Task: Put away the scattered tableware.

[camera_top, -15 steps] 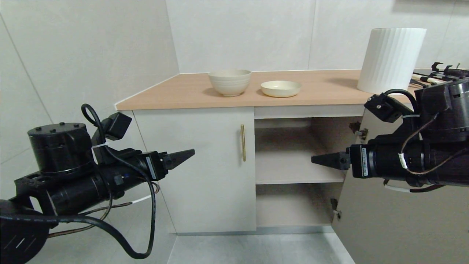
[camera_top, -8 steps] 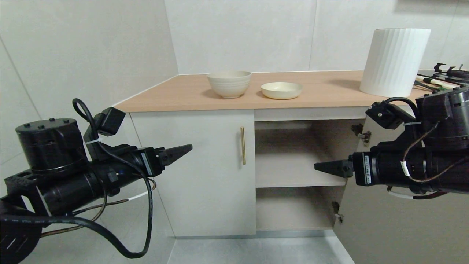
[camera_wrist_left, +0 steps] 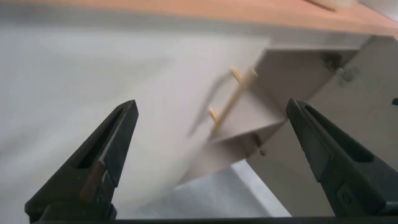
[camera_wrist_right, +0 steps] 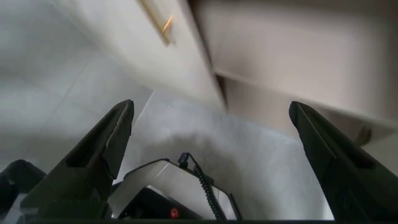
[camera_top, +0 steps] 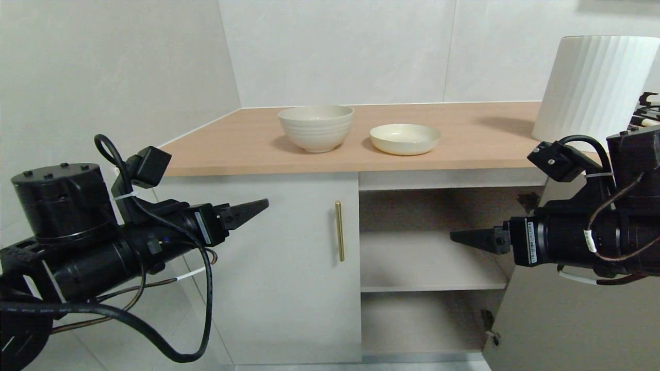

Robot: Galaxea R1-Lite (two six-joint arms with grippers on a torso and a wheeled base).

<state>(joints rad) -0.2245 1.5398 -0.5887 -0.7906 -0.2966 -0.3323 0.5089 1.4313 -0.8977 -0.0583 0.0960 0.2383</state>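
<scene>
A cream ribbed bowl (camera_top: 316, 128) and a shallow pale-yellow dish (camera_top: 405, 138) sit side by side on the wooden countertop (camera_top: 247, 147). Below it, the cabinet's left door (camera_top: 289, 268) is closed, with a gold handle (camera_top: 339, 231). The right compartment stands open and shows a bare shelf (camera_top: 428, 257). My left gripper (camera_top: 252, 207) hovers in front of the closed door, below counter level. It is open and holds nothing (camera_wrist_left: 210, 107). My right gripper (camera_top: 459, 237) points into the open compartment, just above the shelf, also open and holding nothing (camera_wrist_right: 211, 106).
A tall white ribbed cylinder (camera_top: 598, 87) stands on the counter at the right, with some dark utensils (camera_top: 647, 111) beyond it. The swung-open right door (camera_top: 567, 319) stands below my right arm. Tiled walls enclose the corner on the left and at the back.
The whole head view has shifted: the cabinet and counter look nearer and sit lower in the picture. Both arms keep the same pose with their grippers open.
</scene>
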